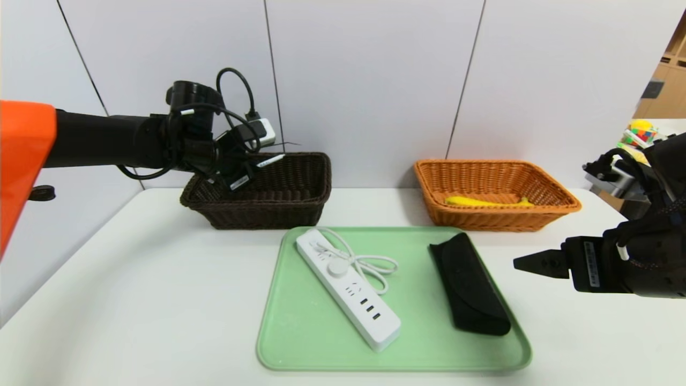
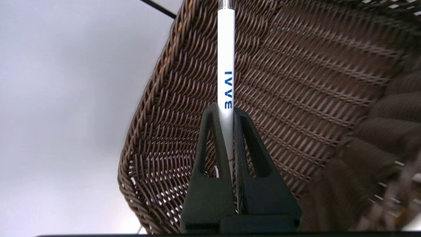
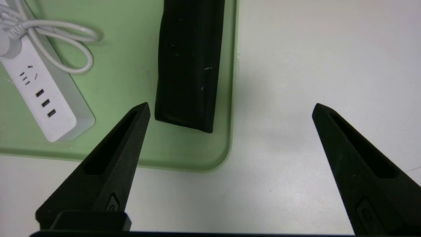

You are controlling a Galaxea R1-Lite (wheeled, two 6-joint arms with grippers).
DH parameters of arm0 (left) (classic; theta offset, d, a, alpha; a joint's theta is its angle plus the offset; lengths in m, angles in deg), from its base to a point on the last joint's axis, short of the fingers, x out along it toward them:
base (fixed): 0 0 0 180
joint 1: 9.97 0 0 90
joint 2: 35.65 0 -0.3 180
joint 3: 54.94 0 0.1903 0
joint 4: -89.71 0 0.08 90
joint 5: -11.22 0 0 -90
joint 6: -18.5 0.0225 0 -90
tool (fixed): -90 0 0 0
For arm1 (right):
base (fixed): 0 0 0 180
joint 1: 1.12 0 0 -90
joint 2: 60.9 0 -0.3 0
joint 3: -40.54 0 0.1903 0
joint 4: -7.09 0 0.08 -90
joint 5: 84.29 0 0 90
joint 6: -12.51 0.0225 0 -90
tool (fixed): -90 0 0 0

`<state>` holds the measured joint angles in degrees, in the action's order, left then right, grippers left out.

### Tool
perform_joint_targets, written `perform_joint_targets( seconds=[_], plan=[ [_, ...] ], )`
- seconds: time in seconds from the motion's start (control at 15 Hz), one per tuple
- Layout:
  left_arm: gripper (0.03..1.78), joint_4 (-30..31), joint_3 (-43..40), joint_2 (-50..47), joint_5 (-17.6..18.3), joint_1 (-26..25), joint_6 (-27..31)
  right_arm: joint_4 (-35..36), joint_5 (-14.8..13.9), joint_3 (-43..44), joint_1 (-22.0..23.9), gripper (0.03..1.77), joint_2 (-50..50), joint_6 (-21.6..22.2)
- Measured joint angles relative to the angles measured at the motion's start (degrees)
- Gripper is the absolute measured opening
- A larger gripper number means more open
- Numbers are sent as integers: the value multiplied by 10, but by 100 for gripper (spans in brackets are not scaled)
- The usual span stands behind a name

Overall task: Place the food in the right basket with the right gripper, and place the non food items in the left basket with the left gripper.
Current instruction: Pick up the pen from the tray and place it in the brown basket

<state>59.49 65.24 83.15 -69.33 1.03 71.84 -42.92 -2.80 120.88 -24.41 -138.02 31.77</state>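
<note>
Left claw (image 2: 230,113) clenched on white pen (image 2: 226,59) above dark basket (image 2: 296,98); lower inside rim before release. Right claw (image 3: 230,112) spread wide, idle.

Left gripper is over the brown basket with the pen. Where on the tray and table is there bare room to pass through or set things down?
Bare: the tray's left strip beside the power strip, the gap between it and the black case, and the table left of the tray. Crowded: the table's right side, where the open right gripper hangs beside the tray.

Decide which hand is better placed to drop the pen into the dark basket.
Left. The left hand already grips the pen above the dark basket; the right hand hangs open beside the tray.
</note>
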Motion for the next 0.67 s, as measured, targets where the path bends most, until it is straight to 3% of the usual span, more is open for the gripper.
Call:
perform_joint_targets(
  seconds=[0.67],
  plan=[
    [10,-35,75,82,-2,-19,-6,1,1,0,-8,170,-2,1]
  ],
)
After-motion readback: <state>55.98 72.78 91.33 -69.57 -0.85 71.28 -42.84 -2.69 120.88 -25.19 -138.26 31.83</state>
